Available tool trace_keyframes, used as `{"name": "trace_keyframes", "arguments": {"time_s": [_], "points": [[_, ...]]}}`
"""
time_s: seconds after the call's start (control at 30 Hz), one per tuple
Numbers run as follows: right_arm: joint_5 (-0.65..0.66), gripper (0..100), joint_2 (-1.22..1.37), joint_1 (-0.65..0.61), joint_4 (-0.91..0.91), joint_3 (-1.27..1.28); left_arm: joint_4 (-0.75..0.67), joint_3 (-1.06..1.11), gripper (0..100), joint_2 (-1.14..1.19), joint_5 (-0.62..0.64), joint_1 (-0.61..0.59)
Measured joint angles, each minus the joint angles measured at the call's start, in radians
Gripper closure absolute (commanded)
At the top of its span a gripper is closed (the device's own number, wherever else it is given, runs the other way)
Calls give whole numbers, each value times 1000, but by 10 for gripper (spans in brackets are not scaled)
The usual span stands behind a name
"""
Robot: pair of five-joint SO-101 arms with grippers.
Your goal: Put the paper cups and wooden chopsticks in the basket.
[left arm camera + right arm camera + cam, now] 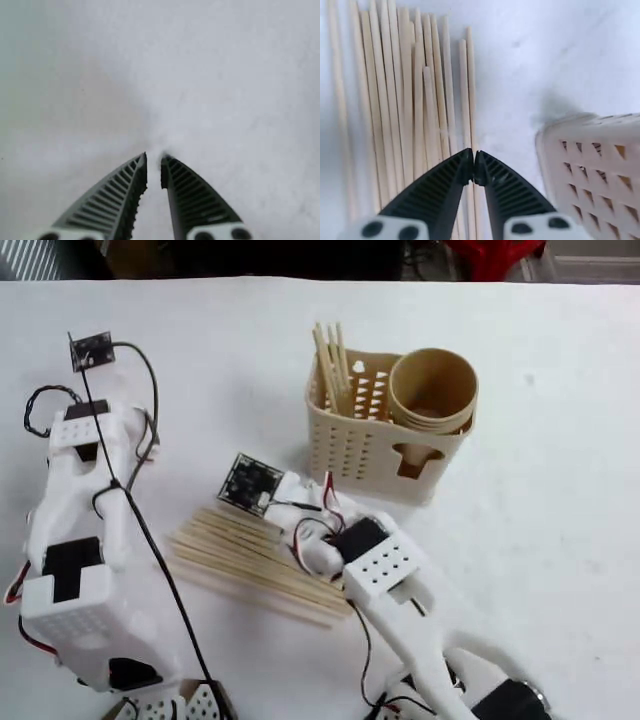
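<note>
Evenly lit white table [560,390], dark strip [250,258] beyond its far edge, red object [495,252] there.

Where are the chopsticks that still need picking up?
In the high view, the loose wooden chopsticks lie in a flat pile on the table, below and left of the basket in the picture, partly under the right arm.

No writing or number can be read; any print on the circuit board [249,483] seems too small.
</note>
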Motion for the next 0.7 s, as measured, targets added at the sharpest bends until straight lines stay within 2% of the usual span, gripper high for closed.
{"name": "trace_keyframes", "arguments": {"time_s": [0.13,0.33,0.57,0.7], "points": [[0,973,51,2,-74,2,0,0,928,0,0,0],[-2,860,293,2,-141,-57,0,0,928,0,0,0],[-5,932,485,3,-144,-160,0,0,928,0,0,0],[-5,918,519,6,-153,-178,0,0,928,0,0,0]]}}
